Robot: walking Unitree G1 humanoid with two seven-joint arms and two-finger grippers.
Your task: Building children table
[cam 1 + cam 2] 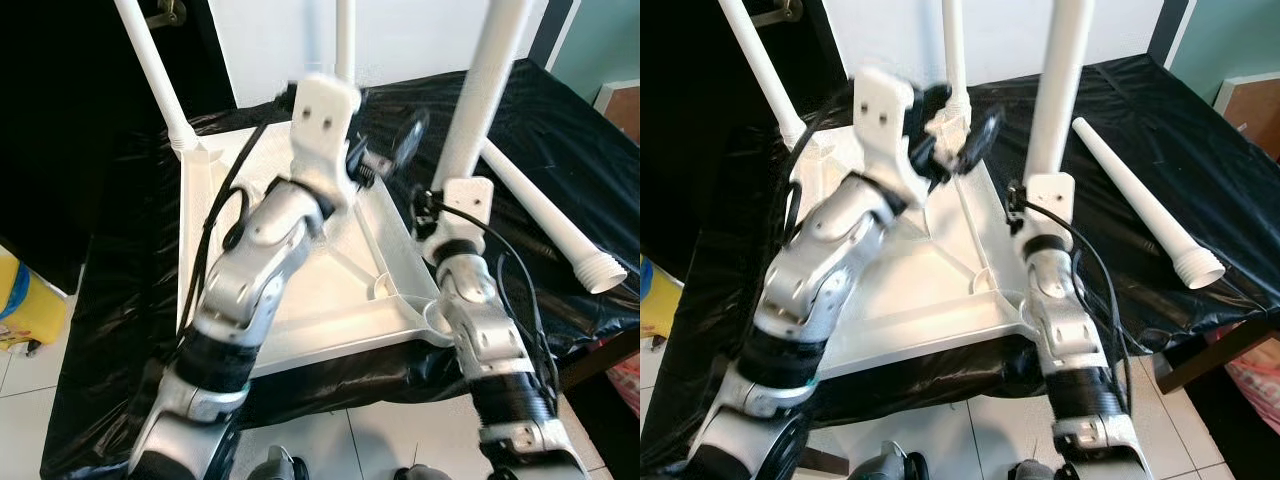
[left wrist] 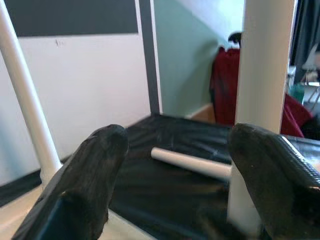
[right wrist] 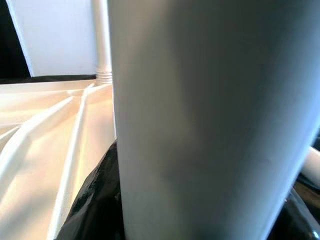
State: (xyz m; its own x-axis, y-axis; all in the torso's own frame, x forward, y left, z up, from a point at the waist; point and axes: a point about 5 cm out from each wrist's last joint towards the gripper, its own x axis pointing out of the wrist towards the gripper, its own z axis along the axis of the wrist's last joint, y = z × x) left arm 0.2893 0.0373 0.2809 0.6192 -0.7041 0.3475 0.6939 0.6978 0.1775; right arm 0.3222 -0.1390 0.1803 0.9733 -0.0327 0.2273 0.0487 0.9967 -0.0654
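A white table top [image 1: 300,320] lies upside down on a surface covered in black sheet [image 1: 120,220]. Two white legs stand upright at its far corners: one at the back left [image 1: 150,70], one at the back middle [image 1: 345,40]. My right gripper [image 1: 455,170] is shut on a third upright leg [image 1: 490,80] near the right corner; my wrist block hides the leg's lower end. In the right wrist view this leg [image 3: 200,125] fills most of the picture. My left gripper [image 1: 388,150] hovers open over the top's far side, its fingers [image 2: 90,170] holding nothing. A loose fourth leg [image 1: 545,215] lies on the sheet to the right.
The sheet hangs over the table's near edge above a white tiled floor [image 1: 330,440]. A yellow object [image 1: 20,300] sits on the floor at the left. A wooden piece [image 1: 1210,350] juts out low on the right. A white wall stands behind.
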